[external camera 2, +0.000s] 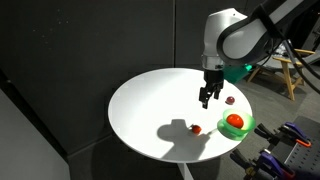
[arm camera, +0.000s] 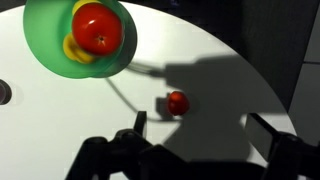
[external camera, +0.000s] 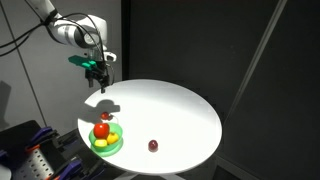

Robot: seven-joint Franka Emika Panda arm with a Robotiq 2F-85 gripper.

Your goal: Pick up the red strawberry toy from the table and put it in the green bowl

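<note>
The red strawberry toy (external camera: pixel 107 117) lies on the round white table (external camera: pixel 170 110), close beside the green bowl (external camera: pixel 116 143). It also shows in an exterior view (external camera 2: pixel 198 128) and in the wrist view (arm camera: pixel 177 102). The green bowl (external camera 2: pixel 247 127) (arm camera: pixel 45 45) holds a larger orange-red fruit (arm camera: pixel 97 28) and a yellow piece. My gripper (external camera: pixel 97 75) (external camera 2: pixel 206 98) hangs open and empty well above the table. In the wrist view the strawberry lies on the table between and just ahead of the open fingers (arm camera: pixel 200 125), in the gripper's shadow.
A dark maroon ball (external camera: pixel 153 146) (external camera 2: pixel 230 100) lies on the table away from the bowl, near the table edge. The bowl sits close to the table's rim. Dark panels stand behind the table.
</note>
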